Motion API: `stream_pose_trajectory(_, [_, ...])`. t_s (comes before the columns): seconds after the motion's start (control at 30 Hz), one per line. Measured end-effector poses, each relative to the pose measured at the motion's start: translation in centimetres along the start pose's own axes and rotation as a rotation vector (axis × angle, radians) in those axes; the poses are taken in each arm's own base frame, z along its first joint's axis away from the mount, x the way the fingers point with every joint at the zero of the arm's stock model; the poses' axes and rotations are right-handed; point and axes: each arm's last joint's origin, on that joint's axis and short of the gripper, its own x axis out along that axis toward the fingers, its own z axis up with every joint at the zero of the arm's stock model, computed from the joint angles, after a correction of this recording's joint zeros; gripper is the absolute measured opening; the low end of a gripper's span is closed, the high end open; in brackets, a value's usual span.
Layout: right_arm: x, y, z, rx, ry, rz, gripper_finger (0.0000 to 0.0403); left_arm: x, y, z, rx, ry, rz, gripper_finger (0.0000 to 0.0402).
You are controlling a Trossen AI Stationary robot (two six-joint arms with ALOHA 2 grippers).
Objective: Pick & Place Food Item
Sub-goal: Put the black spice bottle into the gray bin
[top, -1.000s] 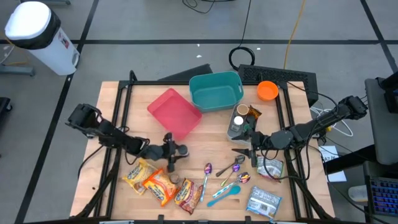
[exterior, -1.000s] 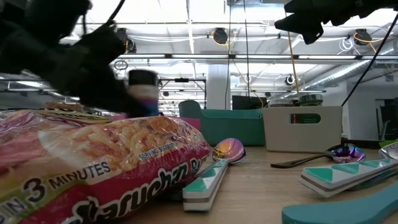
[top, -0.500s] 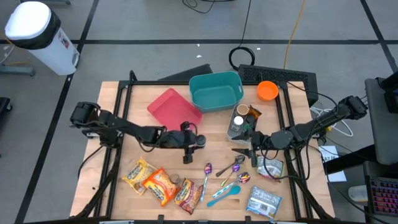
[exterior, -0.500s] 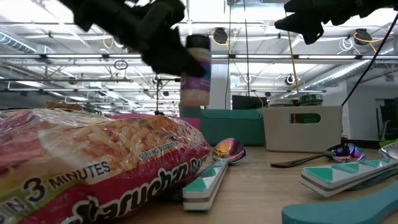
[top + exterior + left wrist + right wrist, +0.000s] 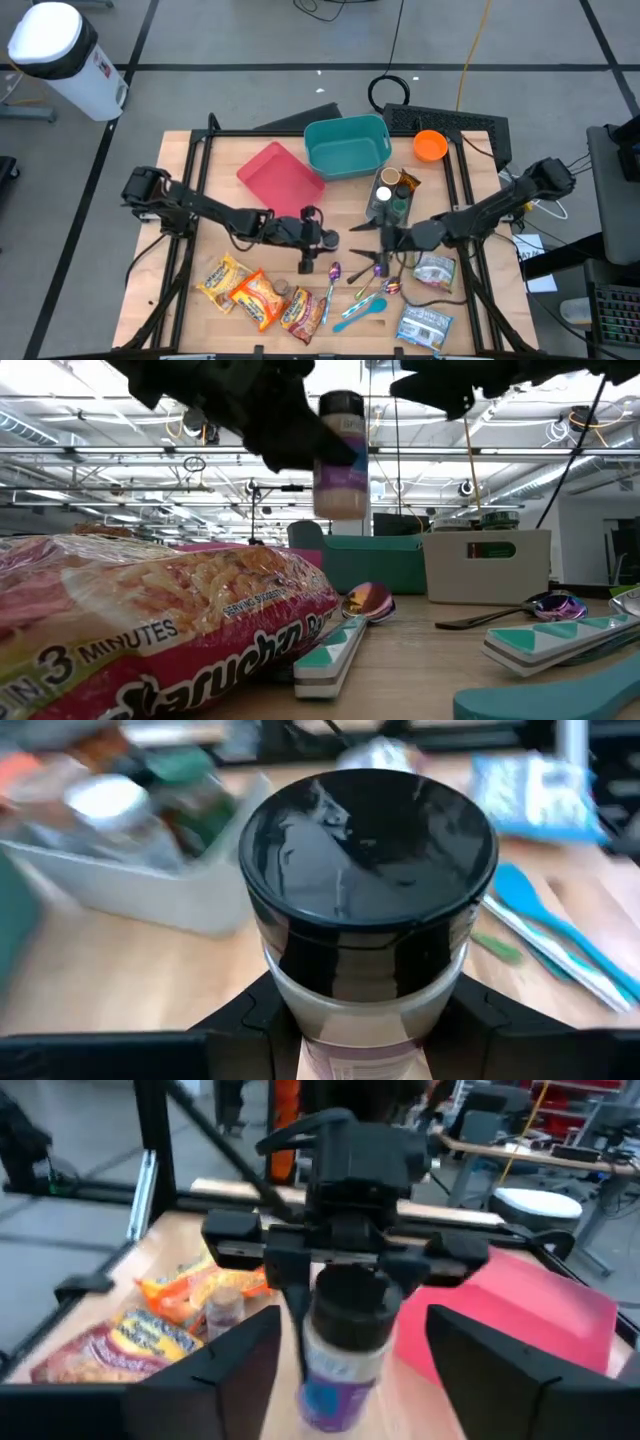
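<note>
A spice jar (image 5: 340, 455) with a black lid and a pale body hangs upright over the table's middle. My left gripper (image 5: 322, 239) is shut on it. The left wrist view looks down on the lid (image 5: 368, 845). My right gripper (image 5: 362, 247) stands open just to the jar's right, pointing level at it. In the right wrist view its two fingers (image 5: 228, 1370) frame the jar (image 5: 342, 1342) without touching it. Several orange noodle packets (image 5: 255, 295) lie flat near the front left. My left gripper pinches the jar's pale body just under the lid (image 5: 296, 988) between its two fingers (image 5: 246, 1016). The fingers come from the table's left, slanting a little downward. The jar stands upright in the hold, lifted clear of the table.
A pink tray (image 5: 282, 180) and a teal bin (image 5: 346, 147) stand at the back, with an orange bowl (image 5: 430, 146) and a white caddy of jars (image 5: 388, 196) to their right. Spoons (image 5: 360, 282) lie below the grippers, foil packets (image 5: 430, 298) at the front right.
My left gripper has carried the jar up from beside the noodle packets and toward the table's right; the jar stays upright and clear of the table. My right gripper has moved toward the table's left, closing in on the jar.
</note>
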Motion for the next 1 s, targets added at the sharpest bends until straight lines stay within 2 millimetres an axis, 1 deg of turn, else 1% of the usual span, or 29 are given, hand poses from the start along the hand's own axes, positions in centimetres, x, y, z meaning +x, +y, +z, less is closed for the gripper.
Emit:
stream_pose_trajectory(0.13, [1.7, 0.7, 0.0, -0.024, 0.075, 0.03, 0.0294, 1.4, -0.5, -1.2, 0.009, 0.016, -0.053, 0.0156])
stream_pose_trajectory(0.2, [2.6, 0.6, 0.0, 0.015, 0.11, 0.018, 0.0313, 1.9, -0.5, -1.8, 0.01, 0.033, -0.049, 0.0156])
stream_pose_trajectory(0.3, [3.5, 0.1, -0.5, 0.084, 0.162, 0.002, 0.0329, 2.1, -0.4, -2.1, 0.008, 0.042, -0.043, 0.0156])
stream_pose_trajectory(0.4, [4.4, -0.3, -1.5, 0.124, 0.201, 0.028, 0.033, 2.2, -0.2, -2.0, 0.006, 0.04, -0.038, 0.0156])
stream_pose_trajectory(0.5, [5.2, -0.8, -2.4, 0.154, 0.23, 0.058, 0.0324, 2.2, 0.0, -2.1, 0.003, 0.043, -0.034, 0.0156])
stream_pose_trajectory(0.57, [5.5, -1.2, -2.7, 0.169, 0.241, 0.042, 0.0319, 2.2, 0.0, -2.1, 0.002, 0.043, -0.033, 0.0156])
stream_pose_trajectory(0.73, [5.8, -1.9, -2.8, 0.23, 0.241, 0.013, 0.0293, 2.2, 0.0, -2.1, 0.001, 0.05, -0.027, 0.0157])
stream_pose_trajectory(0.87, [5.8, -2.0, -2.8, 0.24, 0.242, 0.026, 0.0254, 2.2, 0.1, -2.1, -0.004, 0.05, -0.025, 0.016])
stream_pose_trajectory(1.0, [5.9, -1.9, -2.7, 0.241, 0.228, 0.082, 0.02, 2.2, 0.0, -2.1, -0.02, 0.046, -0.028, 0.0157])
